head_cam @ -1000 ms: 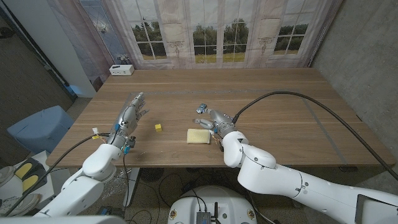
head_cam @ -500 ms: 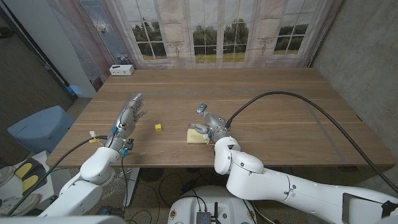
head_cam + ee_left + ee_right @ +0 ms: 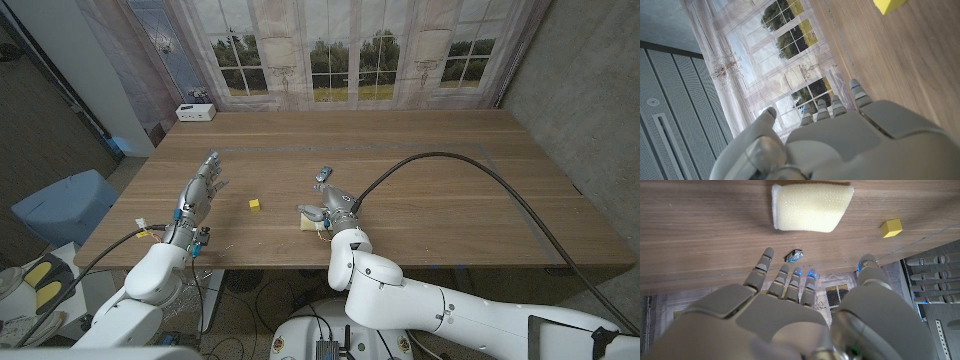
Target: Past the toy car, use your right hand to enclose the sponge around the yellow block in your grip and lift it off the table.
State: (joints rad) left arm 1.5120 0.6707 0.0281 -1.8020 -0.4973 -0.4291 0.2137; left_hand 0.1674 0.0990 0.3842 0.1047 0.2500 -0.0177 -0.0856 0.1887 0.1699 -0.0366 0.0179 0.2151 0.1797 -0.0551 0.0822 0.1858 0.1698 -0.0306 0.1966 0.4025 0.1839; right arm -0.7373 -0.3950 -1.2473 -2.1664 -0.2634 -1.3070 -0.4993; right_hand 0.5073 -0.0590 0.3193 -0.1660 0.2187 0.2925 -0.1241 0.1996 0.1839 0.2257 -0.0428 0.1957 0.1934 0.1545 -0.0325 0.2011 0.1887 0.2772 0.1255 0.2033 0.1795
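Hovering over the sponge, the right hand spreads its fingers apart, touching nothing.

The right hand, grey and smooth-shelled with blue-lit fingertips, has its fingers spread and holds nothing. At twelve o'clock from it, apart from the fingertips, the pale yellow, wedge-shaped foam sponge lies on the brown wooden table. The small yellow cube block sits at about three o'clock from the sponge, well apart. A small silver-blue toy car shows just beyond the fingertips.
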